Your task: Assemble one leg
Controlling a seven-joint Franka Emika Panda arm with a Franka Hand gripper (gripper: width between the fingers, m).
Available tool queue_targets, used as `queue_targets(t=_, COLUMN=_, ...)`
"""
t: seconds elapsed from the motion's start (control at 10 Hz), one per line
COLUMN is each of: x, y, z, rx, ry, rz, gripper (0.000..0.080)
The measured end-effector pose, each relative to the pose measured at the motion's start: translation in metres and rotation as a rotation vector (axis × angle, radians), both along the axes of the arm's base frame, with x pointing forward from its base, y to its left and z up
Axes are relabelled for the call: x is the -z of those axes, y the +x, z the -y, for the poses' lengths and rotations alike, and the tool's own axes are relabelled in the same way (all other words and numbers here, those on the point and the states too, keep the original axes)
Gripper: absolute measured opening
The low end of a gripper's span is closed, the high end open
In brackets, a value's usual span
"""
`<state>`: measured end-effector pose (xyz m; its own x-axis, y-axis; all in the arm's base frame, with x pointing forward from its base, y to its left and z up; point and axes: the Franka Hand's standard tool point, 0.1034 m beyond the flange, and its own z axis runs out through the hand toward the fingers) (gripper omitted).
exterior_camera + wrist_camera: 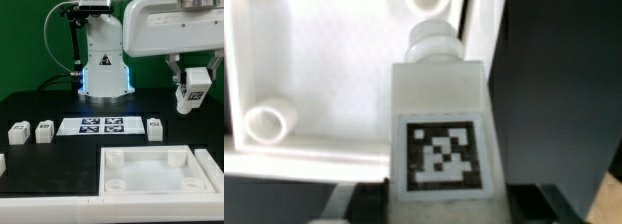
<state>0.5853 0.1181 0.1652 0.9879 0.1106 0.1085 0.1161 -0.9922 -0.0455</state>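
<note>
Leg orientation: leg (190,96) is held clear of the table, long axis roughly upright, narrow rounded end pointing down, tagged face toward the wrist camera.
Leg location: in the air at right, over the far right corner area of the white tray piece (150,185).
Gripper: gripper (191,88) is clamped on the leg's upper end.
Hidden: fingers are mostly cut off in the wrist view; contact is blurred.
Surroundings: three loose legs (44,130) and the marker board (100,125) lie beyond the tray; a corner socket (269,122) is near the held leg.
</note>
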Motion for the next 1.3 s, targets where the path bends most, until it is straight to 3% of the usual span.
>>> queue_targets(t=0.3, x=0.002, y=0.006, z=-0.002, rx=0.01, ry=0.057, rz=0.34, gripper=0.0294)
queue_targets(t=0.5, x=0.015, y=0.022, z=-0.001, rx=-0.013, ry=0.076, rz=0.531, gripper=0.0294)
queue_targets(t=0.7, x=0.015, y=0.053, z=0.001, rx=-0.055, ry=0.052, rz=0.536, gripper=0.0294)
queue_targets(t=0.8, x=0.025, y=0.054, z=0.001, rx=-0.068, ry=0.046, rz=0.552, gripper=0.0294)
queue_targets(t=1.1, x=0.027, y=0.053, z=0.001, rx=-0.072, ry=0.044, rz=0.543, gripper=0.0294)
queue_targets(t=1.2, x=0.028, y=0.053, z=0.005, rx=-0.091, ry=0.032, rz=0.545, gripper=0.0294)
queue_targets(t=1.3, x=0.036, y=0.054, z=0.019, rx=-0.101, ry=0.017, rz=0.541, gripper=0.0294)
